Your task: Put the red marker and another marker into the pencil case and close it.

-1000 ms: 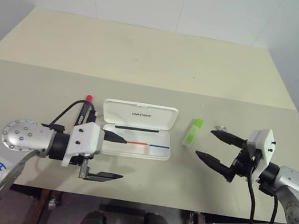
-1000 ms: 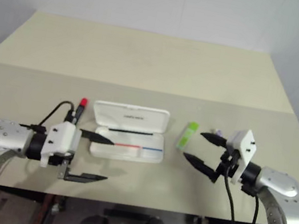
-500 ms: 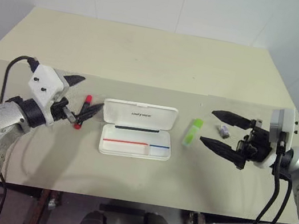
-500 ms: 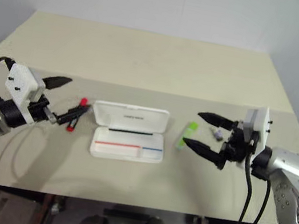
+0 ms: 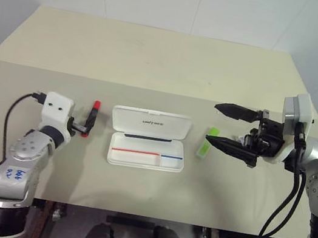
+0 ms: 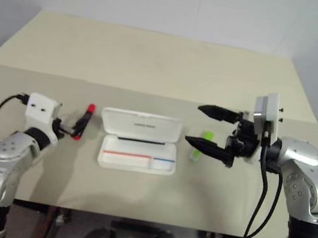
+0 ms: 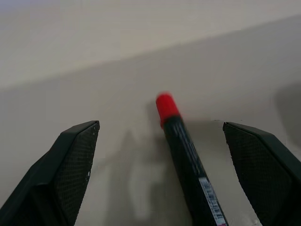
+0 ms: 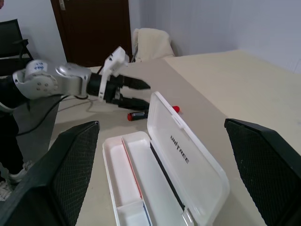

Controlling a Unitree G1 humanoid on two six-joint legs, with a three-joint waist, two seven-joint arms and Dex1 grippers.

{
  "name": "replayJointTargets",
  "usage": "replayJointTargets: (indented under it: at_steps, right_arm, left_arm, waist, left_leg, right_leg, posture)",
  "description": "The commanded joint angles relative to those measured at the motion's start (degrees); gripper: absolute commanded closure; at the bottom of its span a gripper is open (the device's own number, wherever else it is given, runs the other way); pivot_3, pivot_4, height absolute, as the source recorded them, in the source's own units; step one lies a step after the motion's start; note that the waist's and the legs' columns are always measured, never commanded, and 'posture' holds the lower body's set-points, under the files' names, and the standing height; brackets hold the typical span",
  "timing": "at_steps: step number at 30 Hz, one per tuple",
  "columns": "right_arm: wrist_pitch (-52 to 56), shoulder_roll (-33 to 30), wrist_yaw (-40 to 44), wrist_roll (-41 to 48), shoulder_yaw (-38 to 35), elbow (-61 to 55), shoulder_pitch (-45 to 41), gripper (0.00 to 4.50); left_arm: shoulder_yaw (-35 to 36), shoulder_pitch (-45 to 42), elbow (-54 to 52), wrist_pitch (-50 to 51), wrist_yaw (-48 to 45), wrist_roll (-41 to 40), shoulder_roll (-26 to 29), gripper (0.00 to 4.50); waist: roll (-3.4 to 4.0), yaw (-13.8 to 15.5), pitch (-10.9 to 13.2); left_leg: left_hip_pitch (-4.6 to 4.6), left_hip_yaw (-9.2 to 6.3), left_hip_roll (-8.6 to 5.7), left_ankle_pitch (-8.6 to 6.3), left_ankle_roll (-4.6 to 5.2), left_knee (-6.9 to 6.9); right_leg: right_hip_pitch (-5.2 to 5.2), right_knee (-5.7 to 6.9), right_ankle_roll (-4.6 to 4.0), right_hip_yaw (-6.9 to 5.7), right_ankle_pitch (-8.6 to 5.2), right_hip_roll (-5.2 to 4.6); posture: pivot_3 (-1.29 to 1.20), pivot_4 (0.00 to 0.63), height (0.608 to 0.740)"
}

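- Left wrist view shows the step in hand: the left fingers (image 7: pixel 162 179) stand spread wide with the red marker (image 7: pixel 186 160) lying on the counter (image 5: pixel 157 57) between them, gripped by neither.
- To do it well, I would bring the fingers straight on along the barrel so both pads land on the black part, well behind the red cap, then close squarely across it (a pinch near the cap or at a slant would likely roll the marker away).
- Close gently and lift only once the barrel sits firm, since a round, slim marker will probably slip or pivot.
- Head view places the red marker (image 5: pixel 90 119) just left of the case (image 5: pixel 146 147), apart from it, its capped end pointing away from the robot.
- Case lies open at the middle of the counter, lid up and back, red and blue stripes showing in the tray; nothing is in it yet.
- Green marker (image 5: pixel 208 142) lies just right of the case, apart from it.
- Right gripper (image 5: pixel 222 127) hovers over that green marker with its fingers wide apart and nothing in them (one finger above, one lower, pointing toward the case).
- Carrying the red marker in, I would lay it lengthwise along the tray, clear of the hinge, so the lid can shut later.
- Count: one case, one red marker, one green marker, two grippers, one counter; by the right gripper there may be one more small thing, too small to tell.
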Motion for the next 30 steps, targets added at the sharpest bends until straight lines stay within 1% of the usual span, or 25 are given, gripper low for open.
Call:
replayJointTargets:
  at_steps: [1, 5, 8, 13, 14, 15, 16, 23, 25, 30]
  right_arm:
    - [-0.5, -0.9, -0.1, -0.1, -1.5, -2.0, 1.3, 0.0]
    - [-0.4, -1.2, -0.7, -0.3, -2.0, -2.9, 2.5, 0.0]
    - [-0.1, -1.4, -1.4, -0.1, -2.6, -3.9, 3.4, 0.0]
    - [0.2, -1.9, -2.1, 0.2, -3.3, -5.0, 4.7, 0.0]
    - [0.1, -2.0, -2.3, 0.2, -3.4, -5.0, 4.9, 0.0]
    - [0.1, -2.2, -2.4, 0.2, -3.6, -5.1, 5.1, 0.0]
    - [0.1, -2.2, -2.6, 0.2, -3.6, -5.2, 5.2, 0.0]
    - [-0.1, -2.3, -3.4, 0.1, -3.8, -5.4, 5.3, 0.0]
    - [-0.1, -2.2, -3.6, 0.0, -3.7, -5.4, 5.2, 0.0]
    - [-0.2, -2.2, -3.7, -0.1, -3.6, -5.0, 4.8, 0.0]
  left_arm:
    - [1.4, -1.9, 2.8, -2.5, 1.3, 0.0, -0.9, 0.03]
    - [0.9, -3.8, 6.8, -1.4, -0.1, -1.6, -1.5, 0.03]
    - [0.5, -5.3, 8.9, 1.8, -1.7, -3.6, -1.6, 0.03]
    - [0.2, -6.3, 9.4, 5.6, -4.0, -6.1, -1.5, 0.03]
    - [0.1, -6.9, 9.6, 6.5, -4.5, -6.7, -1.6, 0.44]
    - [0.1, -7.4, 9.8, 7.1, -4.5, -7.0, -1.6, 0.64]
    - [0.3, -7.9, 10.0, 7.5, -4.4, -7.1, -1.7, 0.95]
    - [1.3, -9.5, 10.3, 8.1, -3.8, -7.2, -1.2, 3.34]
    - [1.8, -9.9, 10.4, 8.0, -3.4, -7.2, -1.0, 3.91]
    - [3.2, -10.9, 9.9, 8.3, -2.8, -7.3, 0.4, 3.91]
  waist:
    - [0.0, 0.0, 0.0]
    - [0.0, -0.1, 0.0]
    - [0.0, -0.1, 0.0]
    - [0.0, 0.1, 0.0]
    - [0.0, 0.1, 0.0]
    - [0.0, 0.2, 0.0]
    - [0.0, 0.3, 0.0]
    - [0.0, 0.1, 0.0]
    - [0.0, 0.1, 0.0]
    - [0.0, 0.0, 0.0]
  left_leg:
    - [0.01, 0.0, 0.0, 0.0, 0.0, -0.02]
    - [0.01, 0.03, 0.0, 0.0, 0.0, -0.03]
    - [0.02, 0.02, 0.0, 0.01, -0.01, -0.02]
    - [0.03, 0.01, -0.01, 0.01, -0.01, 0.02]
    - [0.03, 0.0, -0.02, 0.01, -0.01, 0.03]
    - [0.03, 0.0, -0.03, 0.01, -0.01, 0.04]
    - [0.03, 0.0, -0.03, 0.01, -0.01, 0.04]
    - [0.03, -0.02, -0.04, 0.02, -0.03, 0.04]
    - [0.03, -0.03, -0.04, 0.03, -0.04, 0.04]
    - [0.03, -0.02, -0.04, 0.03, -0.05, 0.02]
  right_leg:
    - [0.0, 0.0, 0.0, 0.0, 0.0, 0.0]
    - [-0.01, 0.01, 0.0, 0.01, 0.0, 0.0]
    - [-0.02, 0.04, 0.0, 0.01, 0.0, 0.01]
    - [0.02, 0.06, 0.0, 0.0, 0.0, 0.01]
    - [0.03, 0.05, 0.01, 0.0, 0.0, 0.0]
    - [0.03, 0.05, 0.01, 0.0, 0.0, 0.0]
    - [0.04, 0.05, 0.01, 0.0, 0.0, -0.01]
    - [0.04, 0.07, 0.02, 0.0, 0.01, 0.0]
    - [0.03, 0.08, 0.02, 0.0, 0.02, 0.0]
    - [0.03, 0.06, 0.03, 0.0, 0.02, 0.0]
  posture:
    - [0.0, 0.15, 0.74]
    - [0.0, 0.15, 0.74]
    - [0.0, 0.15, 0.74]
    - [0.0, 0.15, 0.74]
    - [0.0, 0.15, 0.74]
    - [0.0, 0.15, 0.74]
    - [0.0, 0.15, 0.74]
    - [0.0, 0.15, 0.74]
    - [0.0, 0.15, 0.74]
    - [0.0, 0.15, 0.74]
